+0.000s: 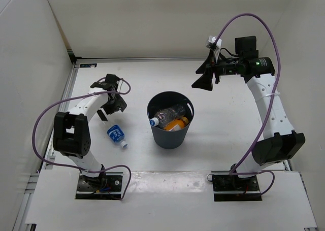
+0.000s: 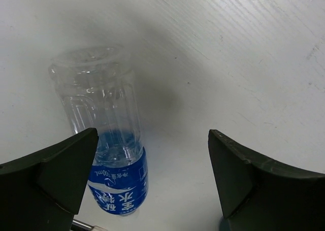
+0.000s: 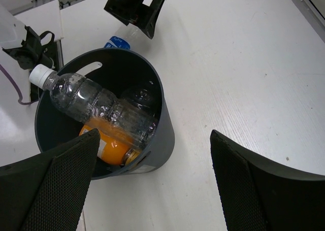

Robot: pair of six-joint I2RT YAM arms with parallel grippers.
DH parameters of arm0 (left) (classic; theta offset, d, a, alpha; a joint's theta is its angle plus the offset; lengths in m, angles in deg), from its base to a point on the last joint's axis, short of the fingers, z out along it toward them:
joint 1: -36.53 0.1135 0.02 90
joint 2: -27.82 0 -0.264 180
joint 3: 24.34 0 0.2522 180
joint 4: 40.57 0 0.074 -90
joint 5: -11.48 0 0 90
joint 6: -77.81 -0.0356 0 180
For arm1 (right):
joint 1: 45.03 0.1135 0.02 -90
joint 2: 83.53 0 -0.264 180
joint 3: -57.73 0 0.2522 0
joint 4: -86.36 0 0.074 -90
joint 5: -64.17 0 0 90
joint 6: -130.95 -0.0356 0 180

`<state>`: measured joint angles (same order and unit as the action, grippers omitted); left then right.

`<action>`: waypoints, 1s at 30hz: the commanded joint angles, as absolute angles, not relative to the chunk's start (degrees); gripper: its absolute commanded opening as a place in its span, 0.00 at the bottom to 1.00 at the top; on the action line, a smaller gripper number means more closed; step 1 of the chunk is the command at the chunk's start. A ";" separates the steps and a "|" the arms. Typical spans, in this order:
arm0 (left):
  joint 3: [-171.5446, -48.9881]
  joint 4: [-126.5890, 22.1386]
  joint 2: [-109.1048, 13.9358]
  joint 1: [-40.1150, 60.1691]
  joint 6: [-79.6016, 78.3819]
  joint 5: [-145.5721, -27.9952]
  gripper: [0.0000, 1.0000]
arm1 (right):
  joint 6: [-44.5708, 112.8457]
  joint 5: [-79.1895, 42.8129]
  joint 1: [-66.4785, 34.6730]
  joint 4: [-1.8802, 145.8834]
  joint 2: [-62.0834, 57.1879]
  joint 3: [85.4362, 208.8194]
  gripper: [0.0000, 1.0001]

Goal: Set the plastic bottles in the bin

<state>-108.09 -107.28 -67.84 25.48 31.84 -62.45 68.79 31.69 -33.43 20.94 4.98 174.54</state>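
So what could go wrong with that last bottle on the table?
The blue-labelled bottle lies on its side, nearer one of the left arm's open fingers than mid-gap; it might roll or skid away on closing. In the bin, a clear bottle leans with its cap by the rim, so the next might catch on it.

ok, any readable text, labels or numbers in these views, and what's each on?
"水": a white character, as best it reads, on the blue-label bottle, left wrist view.
The other white characters and the small print line on that label are too blurred to read.
The orange bottle in the bin has no legible print.
No other text is visible.
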 commanded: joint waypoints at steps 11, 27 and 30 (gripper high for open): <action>-107.28 -105.83 -56.11 24.04 31.75 -59.70 1.00 | 71.89 33.15 -33.69 20.13 7.00 177.23 0.90; -105.33 -104.60 -68.94 26.94 31.50 -67.80 1.00 | 73.03 32.44 -35.71 16.26 8.23 179.16 0.90; -106.82 -104.78 -72.28 27.74 31.49 -68.94 1.00 | 72.07 32.27 -36.15 15.56 8.93 180.13 0.90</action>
